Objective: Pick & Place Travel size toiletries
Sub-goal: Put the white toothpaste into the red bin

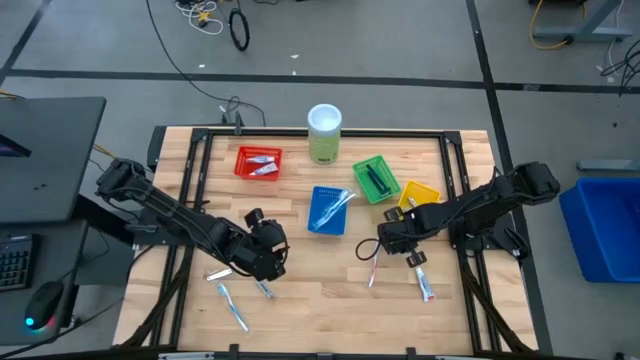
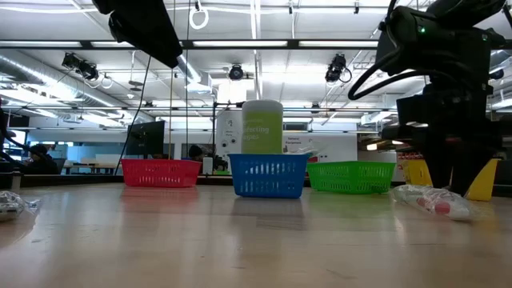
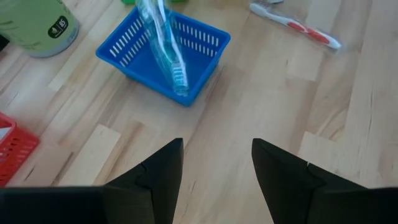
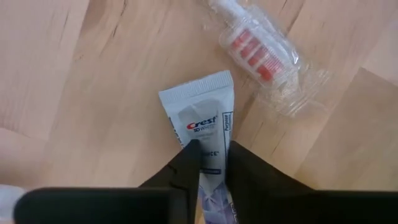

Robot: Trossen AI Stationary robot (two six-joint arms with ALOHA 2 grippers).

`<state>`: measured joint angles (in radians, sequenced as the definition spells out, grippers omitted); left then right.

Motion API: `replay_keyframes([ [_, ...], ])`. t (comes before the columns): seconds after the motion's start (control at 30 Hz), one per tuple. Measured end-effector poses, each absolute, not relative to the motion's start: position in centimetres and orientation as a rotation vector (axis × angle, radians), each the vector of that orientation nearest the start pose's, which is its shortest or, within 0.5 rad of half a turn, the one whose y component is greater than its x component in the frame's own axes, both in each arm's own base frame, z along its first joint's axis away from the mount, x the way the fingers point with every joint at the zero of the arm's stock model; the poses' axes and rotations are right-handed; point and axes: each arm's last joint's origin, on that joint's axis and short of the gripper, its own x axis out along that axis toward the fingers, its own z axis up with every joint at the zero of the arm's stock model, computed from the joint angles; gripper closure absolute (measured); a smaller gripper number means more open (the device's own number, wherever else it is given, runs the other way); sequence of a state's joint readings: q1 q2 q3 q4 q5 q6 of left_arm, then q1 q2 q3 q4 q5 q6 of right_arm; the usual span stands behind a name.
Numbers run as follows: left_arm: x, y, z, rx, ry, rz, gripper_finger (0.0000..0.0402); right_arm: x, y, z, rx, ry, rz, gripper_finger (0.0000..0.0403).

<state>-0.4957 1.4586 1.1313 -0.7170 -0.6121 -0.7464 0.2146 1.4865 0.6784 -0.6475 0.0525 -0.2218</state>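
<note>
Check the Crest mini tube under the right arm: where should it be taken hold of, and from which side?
The Crest mini tube lies flat on the wood, crimped end flared, body narrower. The best hold is probably from straight above, pinching the two long edges mid-body. The right end effector already straddles it nearer the cap end, which looks workable. The packaged toothbrush lies alongside, apart.

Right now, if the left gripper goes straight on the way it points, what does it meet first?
Probably the blue basket with the clear toothbrush leaning in it. Bare table lies between it and the open left gripper, though depth is uncertain.
</note>
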Motion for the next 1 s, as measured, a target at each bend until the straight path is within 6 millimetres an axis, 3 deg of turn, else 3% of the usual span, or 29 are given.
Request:
replay_keyframes([
  [0.5,27.5,-12.7,27.7,-0.271,0.584,0.403,0.0203,24.1,5.1,18.1,-0.258,1.298,0.205,0.0388],
  [0.6,28.1,-12.4,28.1,-0.337,0.528,0.414,0.0203,25.7,5.5,19.6,-0.259,1.142,0.145,0.0388],
  [0.77,28.9,-11.2,28.2,-0.594,0.418,0.509,0.0203,28.4,6.0,21.4,-0.274,0.782,0.029,0.0388],
  [1.0,29.5,-10.0,27.9,-0.573,0.444,0.503,0.0203,30.2,6.3,23.7,-0.198,0.461,-0.003,0.0388],
])
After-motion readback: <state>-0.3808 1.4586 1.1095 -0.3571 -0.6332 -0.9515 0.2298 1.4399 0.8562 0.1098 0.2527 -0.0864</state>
